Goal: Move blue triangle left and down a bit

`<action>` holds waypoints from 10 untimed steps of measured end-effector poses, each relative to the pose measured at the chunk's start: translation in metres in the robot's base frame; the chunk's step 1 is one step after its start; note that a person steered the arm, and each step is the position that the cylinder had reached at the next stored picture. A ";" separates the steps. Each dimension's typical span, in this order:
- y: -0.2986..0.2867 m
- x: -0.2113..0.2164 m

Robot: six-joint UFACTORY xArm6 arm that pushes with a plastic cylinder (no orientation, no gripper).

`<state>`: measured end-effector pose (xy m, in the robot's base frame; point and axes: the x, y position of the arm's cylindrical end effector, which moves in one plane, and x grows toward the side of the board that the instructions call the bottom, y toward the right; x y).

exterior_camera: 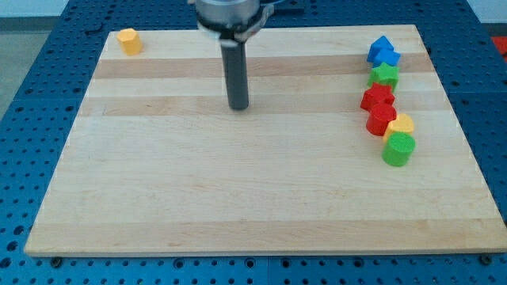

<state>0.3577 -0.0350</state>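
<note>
The blue triangle (380, 47) lies near the board's top right corner, at the head of a column of blocks. A second blue block (391, 58) touches it on its lower right. My tip (238, 107) is moving low over the board at the upper middle, far to the view's left of the blue triangle and a little lower. It touches no block.
Below the blue blocks run a green star (384, 75), two red blocks (378, 98) (381, 119), a yellow block (402, 124) and a green cylinder (398, 149). A yellow block (129, 40) sits at the top left corner. The wooden board (198, 198) lies on a blue perforated table.
</note>
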 end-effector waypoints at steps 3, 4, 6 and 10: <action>0.131 -0.160; 0.212 -0.165; 0.311 -0.141; 0.338 -0.086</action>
<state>0.2713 0.3027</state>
